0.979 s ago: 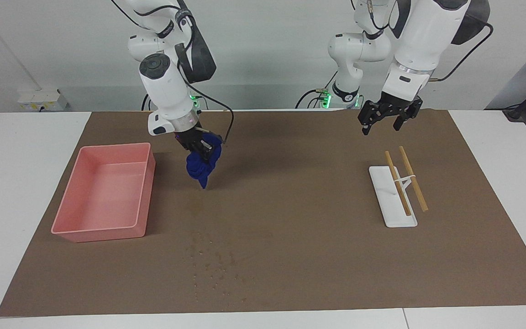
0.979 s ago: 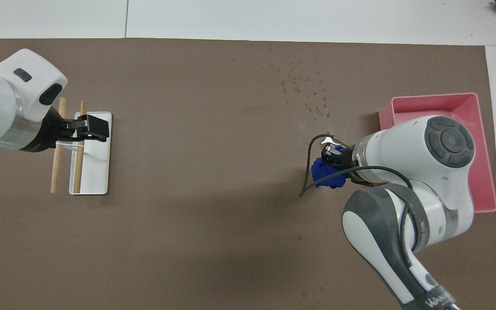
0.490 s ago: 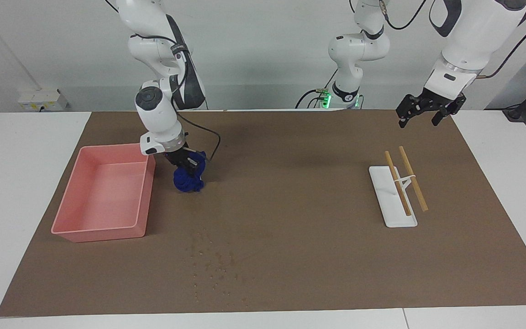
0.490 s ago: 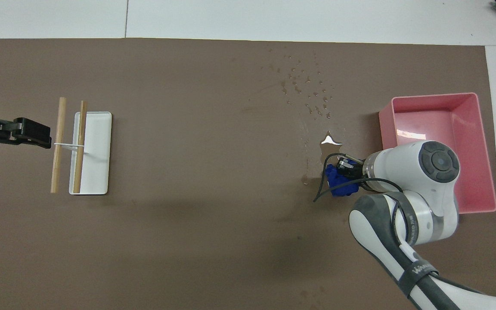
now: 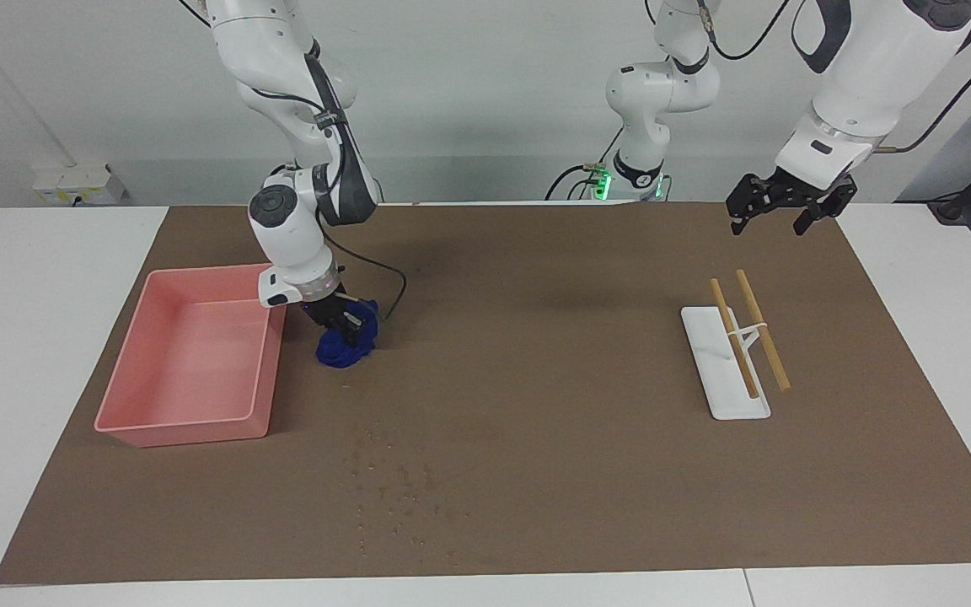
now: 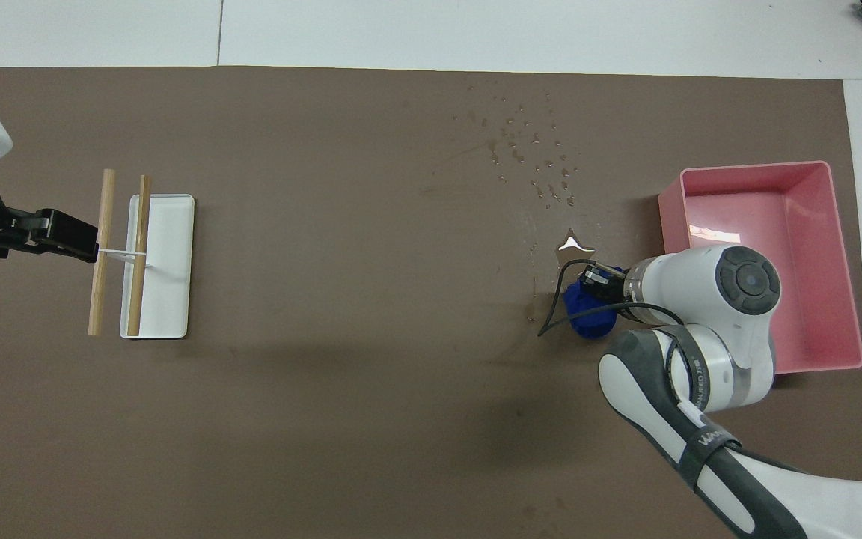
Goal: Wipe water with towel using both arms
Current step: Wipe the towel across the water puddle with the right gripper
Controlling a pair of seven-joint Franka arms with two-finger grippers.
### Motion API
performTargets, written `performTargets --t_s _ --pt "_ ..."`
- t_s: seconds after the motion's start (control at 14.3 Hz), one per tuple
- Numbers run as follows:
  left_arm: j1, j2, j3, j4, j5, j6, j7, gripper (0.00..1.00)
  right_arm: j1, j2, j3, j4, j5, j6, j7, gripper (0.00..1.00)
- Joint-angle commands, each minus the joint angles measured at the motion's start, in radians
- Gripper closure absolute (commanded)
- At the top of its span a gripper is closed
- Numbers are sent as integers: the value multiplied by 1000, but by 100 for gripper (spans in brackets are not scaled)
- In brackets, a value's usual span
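While clamped in the right gripper (image 5: 342, 323), towel (image 5: 342, 348) pressed to the mat beside the tray (image 5: 127, 419). Water (image 5: 393, 485) lying farther from the robots, toward the mat's edge. Left gripper (image 5: 780, 211) open, waiting over the mat's side edge, well apart.

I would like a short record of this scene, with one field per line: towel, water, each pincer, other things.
towel: blue, bunched on the mat beside the pink tray
water: droplets farther from the robots than the towel
right pincer: shut on the towel
left pincer: open, raised over the mat's edge, waiting
other: two sticks on a white stand
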Motion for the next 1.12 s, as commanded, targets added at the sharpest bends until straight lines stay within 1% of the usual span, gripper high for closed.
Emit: performTargets --t_s 0.0,0.14,0.21,0.28,0.49,0.56,0.7,0.84,1.05 --pt "1 -30 1 -36 3 40 1 0 7 102 11 4 -14 134 -68 100" --pt "24 -27 12 -4 -100 -9 -26 0 17 137 11 22 -14 195 -88 100" --pt "31 -18 17 25 -91 -52 -23 0 31 154 11 38 -14 223 -90 100" --pt "32 -15 15 50 -74 -66 -19 0 36 176 11 53 -15 255 -90 100" --pt "29 -29 17 14 -73 -50 -16 0 70 255 10 111 -14 344 -90 100" --pt "31 -29 18 21 -73 -55 -14 0 68 271 11 137 -15 358 -92 100" --pt "31 -39 17 6 -74 -37 -23 0 68 323 11 217 -17 361 -121 100" --pt "29 -42 18 -17 -74 54 -20 0 68 363 11 300 -17 361 -142 100" --pt "28 -44 17 -20 -74 49 -22 0 68 433 11 424 -17 359 -142 100"
